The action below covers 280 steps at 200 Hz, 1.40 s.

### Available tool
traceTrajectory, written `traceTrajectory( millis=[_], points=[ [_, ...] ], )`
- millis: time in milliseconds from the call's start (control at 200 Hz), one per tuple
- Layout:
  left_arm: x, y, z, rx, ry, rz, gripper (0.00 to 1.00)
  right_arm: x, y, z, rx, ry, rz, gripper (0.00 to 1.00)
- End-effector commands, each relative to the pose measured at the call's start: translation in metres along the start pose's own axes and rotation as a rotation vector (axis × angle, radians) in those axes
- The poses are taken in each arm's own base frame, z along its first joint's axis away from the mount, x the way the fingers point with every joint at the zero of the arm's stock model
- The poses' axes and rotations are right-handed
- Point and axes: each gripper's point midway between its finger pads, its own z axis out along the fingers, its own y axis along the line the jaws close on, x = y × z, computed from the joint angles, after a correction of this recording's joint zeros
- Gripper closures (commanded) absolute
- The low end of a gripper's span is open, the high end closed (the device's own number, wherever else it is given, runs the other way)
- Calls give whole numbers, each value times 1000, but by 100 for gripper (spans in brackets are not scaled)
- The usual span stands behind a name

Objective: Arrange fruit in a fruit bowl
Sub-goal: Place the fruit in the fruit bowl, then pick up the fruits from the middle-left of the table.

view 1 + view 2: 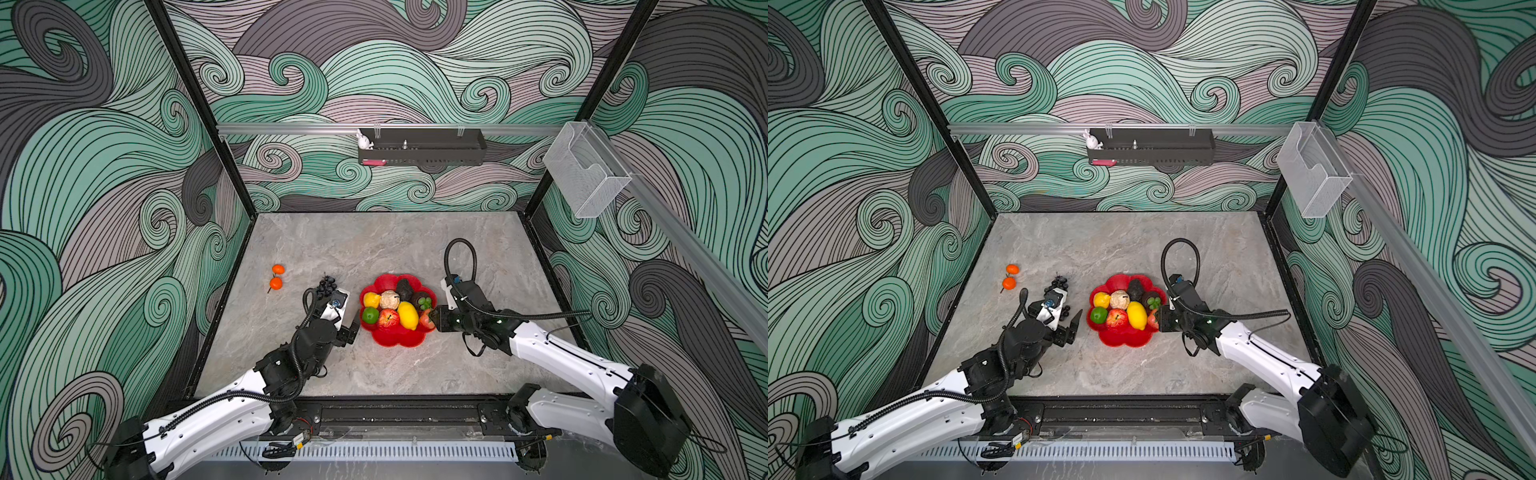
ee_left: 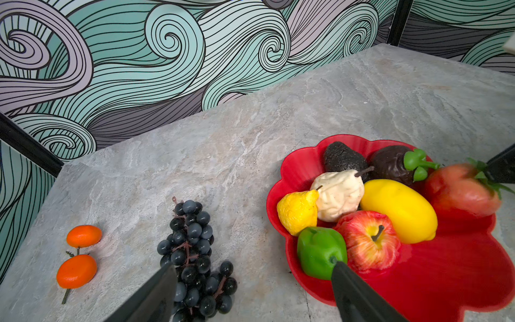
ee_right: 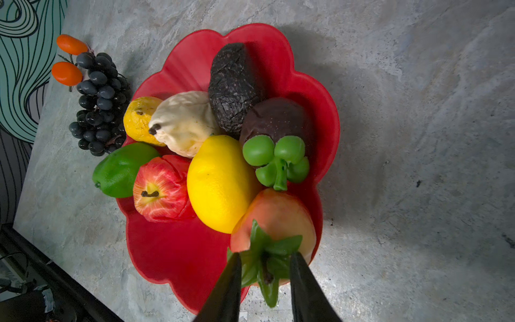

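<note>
My left arm (image 1: 216, 415) reaches forward off the near rail, elbow bent, wrist tipped down over the table (image 2: 250, 125). My left gripper (image 2: 253, 266) hangs there with its jaws spread wide and nothing gripped. The grape bunch (image 2: 192, 251) lies right by one fingertip. The green lime (image 2: 320, 251) sits just past the other, and the two small oranges (image 2: 77, 271) rest farther out beyond the grapes.

My right arm (image 1: 561, 357) stretches in low, forearm nearly level, and my right gripper (image 3: 266, 254) points sideways into the fruit bowl (image 3: 172, 251). The strawberry (image 3: 276, 214) leans on the bowl's rim right at those jaws, touching the big lemon (image 3: 220, 184) just ahead. The jaws stand a little apart on either side of its leafy cap. Whether they pinch the leaves I cannot tell.
</note>
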Motion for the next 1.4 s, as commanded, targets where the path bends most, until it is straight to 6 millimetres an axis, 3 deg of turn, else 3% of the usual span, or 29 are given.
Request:
traceTrajectory(
  millis=[0,150,350,580,675,866,1101,1186,1286,1396],
  points=[
    [-3,3,1,-12,-12,-35,11,-3,-7,-5,32,-19,-7,63],
    [-9,6,2,-26,-25,-71,11,-8,-6,-16,43,-36,-28,53],
    [-28,14,4,-60,20,-197,11,-27,2,-51,22,-121,-73,42],
    [-29,26,30,-146,200,-247,11,-37,11,-82,-52,-246,-72,36],
    [-25,49,44,-237,279,-304,11,-35,7,-87,-51,-278,-58,34],
    [-12,125,60,-604,391,-323,12,-24,3,-88,-70,-275,-43,32],
    [35,198,67,-785,525,-517,12,-10,3,-86,-111,-249,-36,29],
    [69,220,69,-848,617,-549,12,-4,1,-85,-117,-248,-35,29],
    [100,235,76,-844,703,-637,15,0,-1,-86,-118,-249,-39,27],
    [122,243,82,-815,827,-712,23,3,-2,-87,-122,-249,-48,27]
  ],
)
